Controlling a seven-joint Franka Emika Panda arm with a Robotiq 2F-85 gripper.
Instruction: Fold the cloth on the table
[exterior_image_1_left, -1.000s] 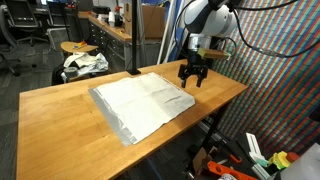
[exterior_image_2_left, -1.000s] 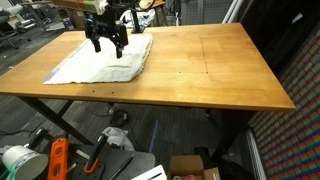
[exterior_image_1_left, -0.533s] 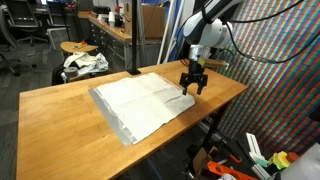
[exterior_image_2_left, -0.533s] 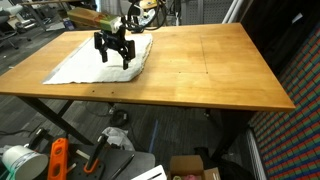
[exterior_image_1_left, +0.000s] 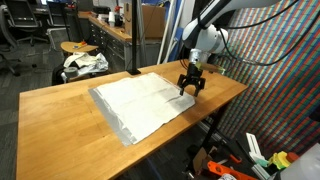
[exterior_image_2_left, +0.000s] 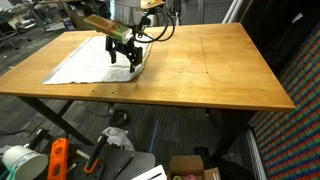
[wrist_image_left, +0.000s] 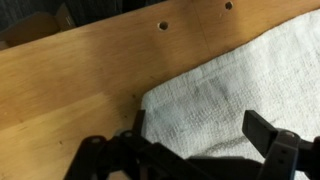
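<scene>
**Jaws wide open over the cloth's corner, nothing held**

Reading an exterior view from the left, at about 10 o'clock beyond the tabletop (exterior_image_1_left: 55, 120) I see a round stool (exterior_image_1_left: 72, 47). In front of it lies a white fabric bundle (exterior_image_1_left: 86, 63) with dark patches, and I cannot make out what, if anything, is inside it. The cloth (exterior_image_1_left: 140, 105) lies flat and wrinkled mid-tabletop, with one corner close to the near edge at 6 o'clock. At the cloth's 2 o'clock corner my gripper (exterior_image_1_left: 190, 88) points down at a tilt, and the arm above it is cut off by the frame. The tips do not touch the fabric. The floor clutter at 4 o'clock has orange, white and green parts.

In an exterior view from the opposite side, the cloth (exterior_image_2_left: 90, 62) sits toward 10 o'clock on the tabletop (exterior_image_2_left: 210, 70). The gripper (exterior_image_2_left: 124, 60) stands over its 3 o'clock edge and hides that part. Below, at 6 o'clock, the frame edge crops a cardboard box (exterior_image_2_left: 190, 167), and its contents are unreadable.

In the wrist view, bare tabletop (wrist_image_left: 80, 70) fills 9 to 12 o'clock. The cloth (wrist_image_left: 250, 80) comes in from 3 o'clock, and its corner lies between the two dark fingers of the gripper (wrist_image_left: 195, 135). The fingers are blurred and clipped at the bottom. The jaws stand fully spread and grip nothing.
</scene>
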